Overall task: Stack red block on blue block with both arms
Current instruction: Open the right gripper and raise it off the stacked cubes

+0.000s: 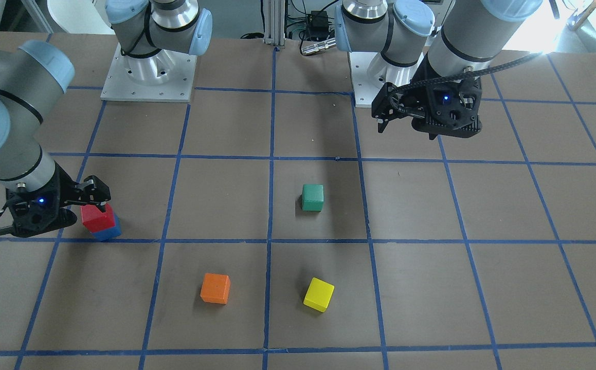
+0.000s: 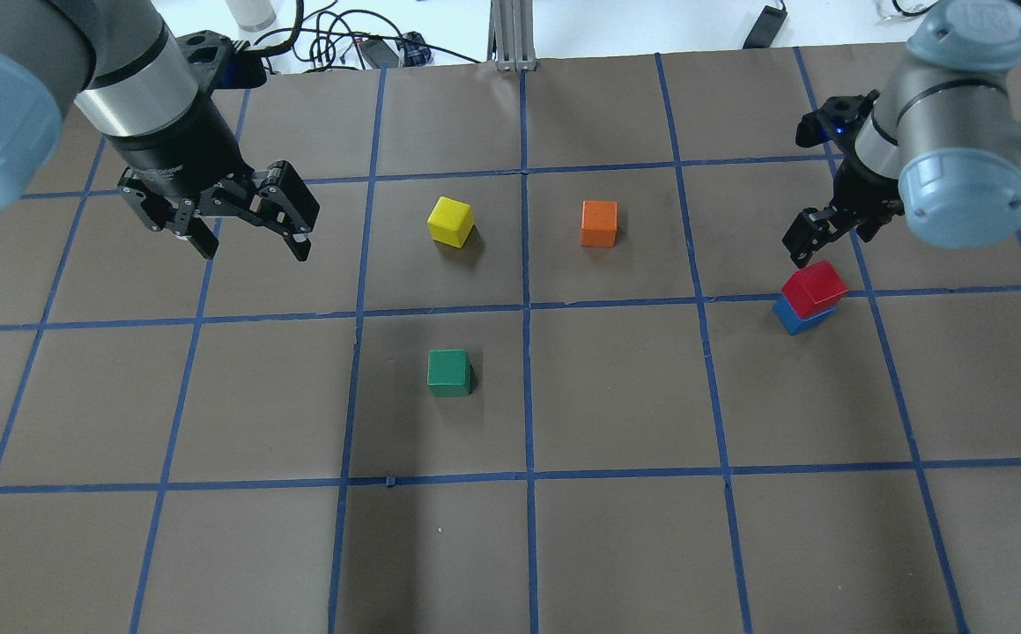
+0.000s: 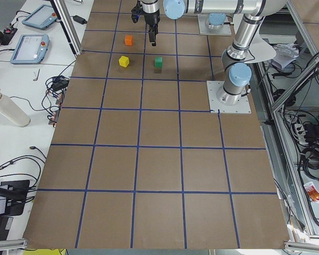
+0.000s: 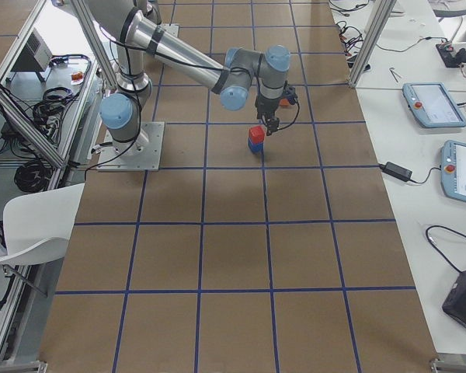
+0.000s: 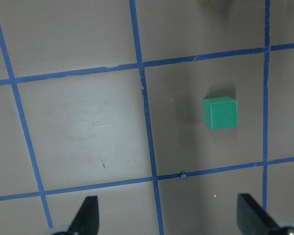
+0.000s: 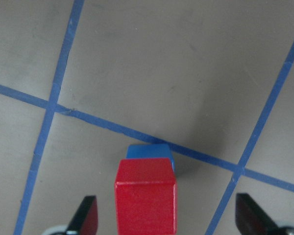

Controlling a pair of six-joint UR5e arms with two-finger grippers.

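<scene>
The red block (image 1: 98, 218) sits on top of the blue block (image 1: 109, 233), slightly offset from it, near the table's right side in the overhead view; the red block (image 2: 814, 288) covers most of the blue block (image 2: 794, 317). My right gripper (image 2: 832, 238) is open just above and behind the stack. In the right wrist view the red block (image 6: 146, 200) lies between the spread fingertips (image 6: 85, 215) with gaps on both sides. My left gripper (image 2: 253, 248) is open and empty, high over the table's left side.
A green block (image 2: 449, 372) lies near the middle and shows in the left wrist view (image 5: 220, 112). A yellow block (image 2: 451, 220) and an orange block (image 2: 599, 223) lie farther out. Blue tape lines grid the brown table (image 2: 616, 546).
</scene>
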